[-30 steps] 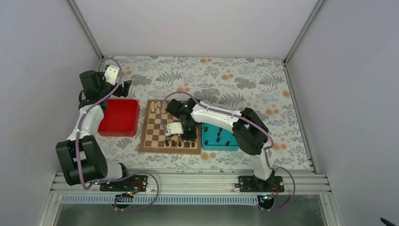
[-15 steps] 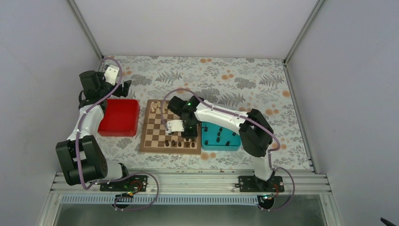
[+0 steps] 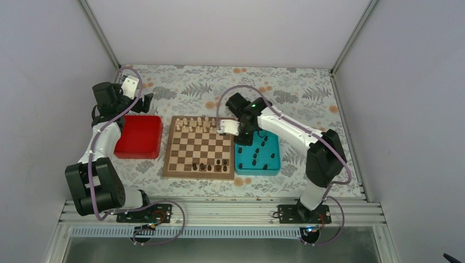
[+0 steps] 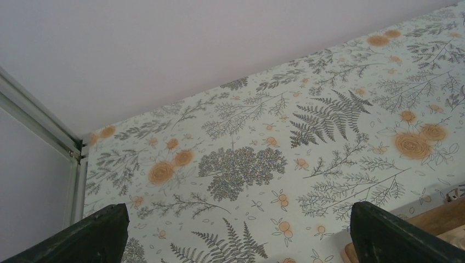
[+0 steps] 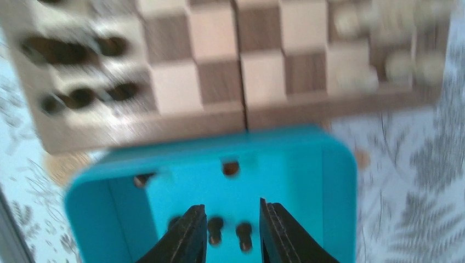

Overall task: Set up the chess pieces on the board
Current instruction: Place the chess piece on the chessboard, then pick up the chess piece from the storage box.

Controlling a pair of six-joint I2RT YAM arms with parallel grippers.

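Observation:
The board (image 3: 189,148) lies at the middle of the table. Several dark chess pieces (image 3: 210,166) stand on its near rows, and more lie in the teal tray (image 3: 274,167) to its right. My right gripper (image 3: 244,138) hovers over the tray's far end. In the right wrist view, blurred by motion, its jaws (image 5: 233,222) are slightly open with nothing held; dark pieces (image 5: 215,230) lie on the tray floor below them, and the board (image 5: 219,82) is beyond. My left gripper (image 3: 146,102) is wide open over bare cloth (image 4: 236,241), far left.
Pale cream pieces (image 3: 194,125) fill the board's far rows. A red tray (image 3: 140,137) sits left of the board, under the left arm. The floral cloth (image 3: 285,93) covers the table, with walls close on three sides.
My right arm has drawn back from the board's near right squares to over the teal tray, and its jaws have parted. The left arm has not moved.

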